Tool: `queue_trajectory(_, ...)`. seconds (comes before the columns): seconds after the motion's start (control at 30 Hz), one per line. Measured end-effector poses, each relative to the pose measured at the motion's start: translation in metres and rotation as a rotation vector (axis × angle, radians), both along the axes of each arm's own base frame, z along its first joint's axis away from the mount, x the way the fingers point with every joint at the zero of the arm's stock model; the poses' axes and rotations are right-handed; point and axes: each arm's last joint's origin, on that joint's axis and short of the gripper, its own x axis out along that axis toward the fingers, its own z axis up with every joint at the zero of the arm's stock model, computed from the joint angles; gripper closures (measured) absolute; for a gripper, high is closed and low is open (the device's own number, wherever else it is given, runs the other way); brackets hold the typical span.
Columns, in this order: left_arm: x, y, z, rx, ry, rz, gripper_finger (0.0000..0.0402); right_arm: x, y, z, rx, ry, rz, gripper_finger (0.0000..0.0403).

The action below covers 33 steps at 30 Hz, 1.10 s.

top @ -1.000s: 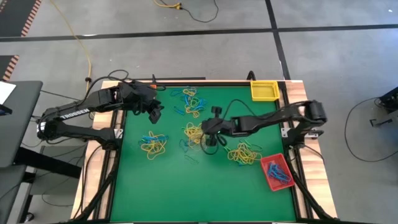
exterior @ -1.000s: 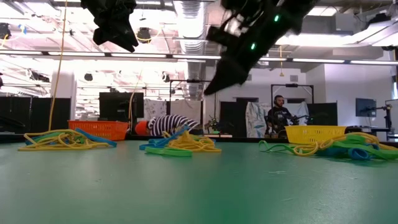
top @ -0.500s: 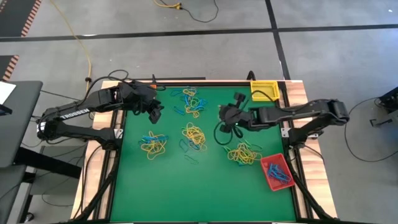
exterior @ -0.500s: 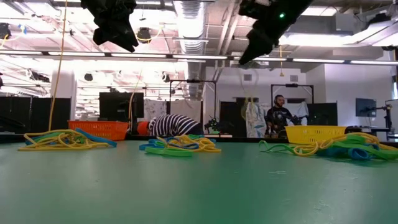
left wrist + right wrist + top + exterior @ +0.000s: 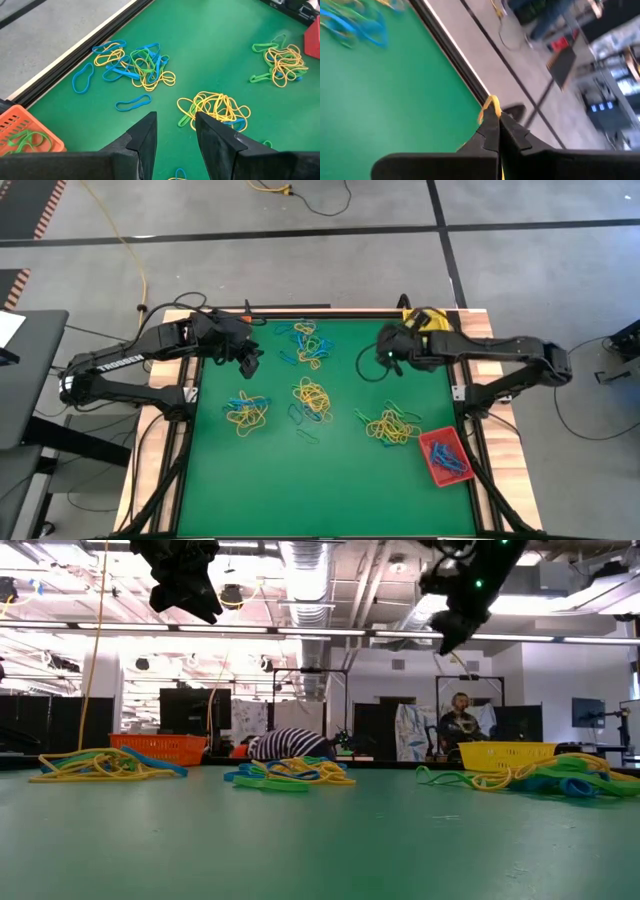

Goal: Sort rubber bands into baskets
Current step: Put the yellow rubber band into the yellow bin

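Over the green table (image 5: 320, 470), the right tool (image 5: 390, 352), pinched closed on a yellow rubber band (image 5: 490, 106), is hanging just beside the yellow basket (image 5: 432, 325); next it needs centring over that basket, then opening. The left tool (image 5: 250, 360), part-open and empty, is waiting well away from it.

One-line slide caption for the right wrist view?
Right gripper shut on a yellow rubber band, raised over the green table near its edge.

We see rubber bands (image 5: 312, 397) in yellow, blue and green lying in four loose tangles on the green desk. One yellow band (image 5: 490, 105) hangs pinched in the right claw (image 5: 391, 360). The red basket (image 5: 445, 457) holds blue bands, the orange basket (image 5: 20, 135) green ones, and the yellow basket (image 5: 428, 323) sits at a far corner.
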Motion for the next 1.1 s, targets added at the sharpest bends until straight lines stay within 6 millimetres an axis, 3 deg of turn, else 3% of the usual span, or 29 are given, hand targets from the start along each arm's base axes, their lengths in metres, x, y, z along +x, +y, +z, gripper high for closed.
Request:
queue_trajectory(0.63, 0.0, 0.0, 0.0, 0.0, 0.0, 0.0, 0.0278, -0.056, -0.075, -0.007, 0.074, 0.167, -0.39, 0.038)
queue_trajectory(1.1, 0.0, 0.0, 0.0, 0.0, 0.0, 0.0, 0.0278, -0.074, -0.098, -0.017, 0.214, 0.101, -0.453, 0.0379)
